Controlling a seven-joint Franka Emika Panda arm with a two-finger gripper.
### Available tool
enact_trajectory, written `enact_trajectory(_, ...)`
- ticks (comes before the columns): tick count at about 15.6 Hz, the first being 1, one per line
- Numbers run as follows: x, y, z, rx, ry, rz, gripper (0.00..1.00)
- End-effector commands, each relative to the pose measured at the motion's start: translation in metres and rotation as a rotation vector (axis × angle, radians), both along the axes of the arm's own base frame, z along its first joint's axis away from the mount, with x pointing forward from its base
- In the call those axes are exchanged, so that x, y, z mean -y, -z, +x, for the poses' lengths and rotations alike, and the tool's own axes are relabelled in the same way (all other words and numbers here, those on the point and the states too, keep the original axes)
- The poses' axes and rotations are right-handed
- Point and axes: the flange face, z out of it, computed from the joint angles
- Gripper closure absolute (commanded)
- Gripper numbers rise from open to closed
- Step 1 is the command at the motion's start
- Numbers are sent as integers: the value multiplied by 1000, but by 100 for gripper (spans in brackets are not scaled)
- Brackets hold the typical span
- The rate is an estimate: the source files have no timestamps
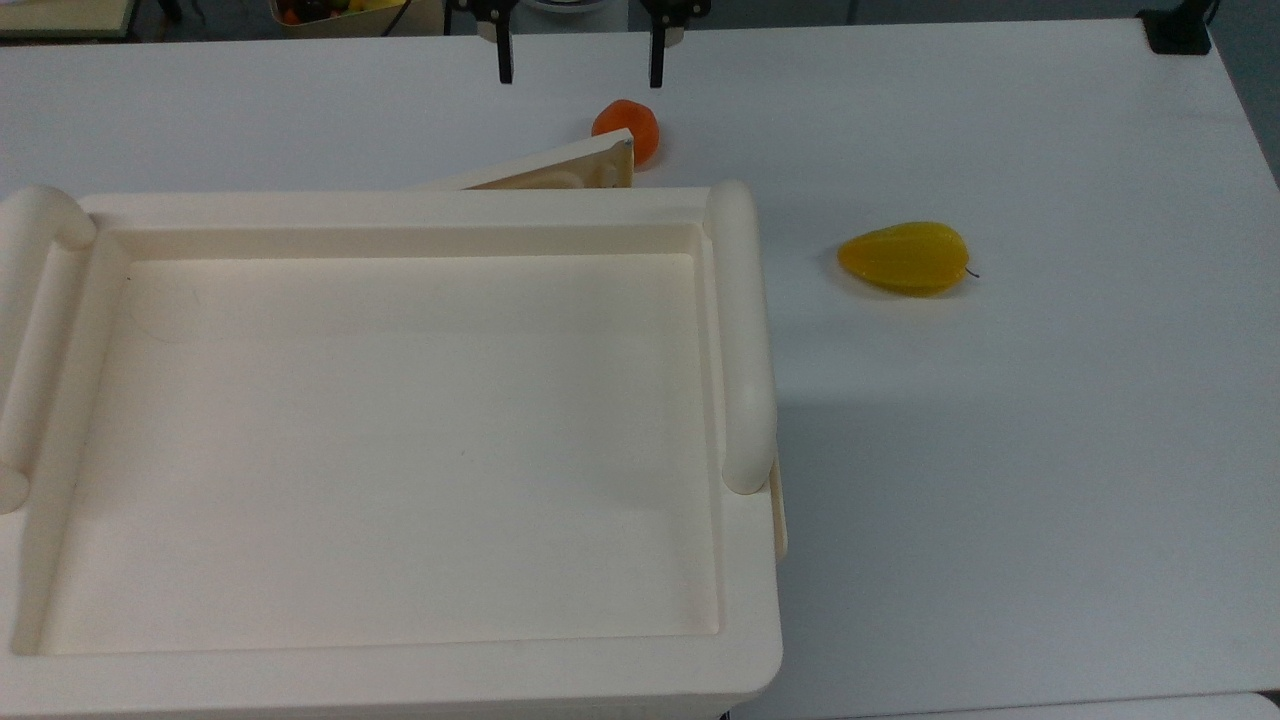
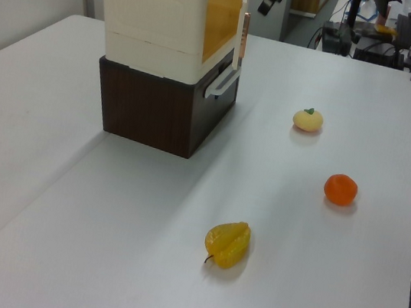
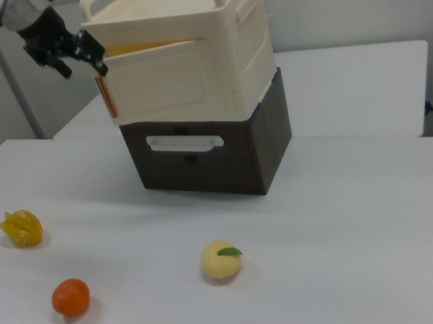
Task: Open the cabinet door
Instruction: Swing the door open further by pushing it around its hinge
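The cream cabinet [image 1: 400, 205] [image 2: 156, 15] [image 3: 240, 39] stands on a dark base. Its door [image 1: 550, 172] [image 3: 162, 81] is ajar, swung out at an angle from the front, and in the left view I see the door [image 2: 242, 39] edge-on with a yellow-lit interior behind it. My gripper [image 1: 580, 68] [image 2: 270, 5] [image 3: 82, 64] hangs open with the fingers spread wide and nothing between them. It is apart from the door's free edge, near the top view's upper edge.
The dark brown drawer unit [image 2: 158, 108] [image 3: 207, 151] carries the cabinet. On the white table lie an orange fruit [image 1: 628, 128] [image 2: 340, 189] [image 3: 71, 297], a yellow starfruit [image 1: 905, 258] [image 2: 228, 242] [image 3: 21, 227] and a pale peach-like fruit [image 2: 308, 120] [image 3: 221, 259].
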Motion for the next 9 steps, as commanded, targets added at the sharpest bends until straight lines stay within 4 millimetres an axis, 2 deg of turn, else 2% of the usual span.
enact_trajectory(1, 1, -23, 4, 89, -3, 25, 0)
enact_trajectory(3, -4, -31, 12, 196, -16, 47, 0)
enact_trajectory(7, -21, -12, 36, 302, -41, 70, 0)
enact_trajectory(9, -26, -2, 38, 292, -49, 66, 0)
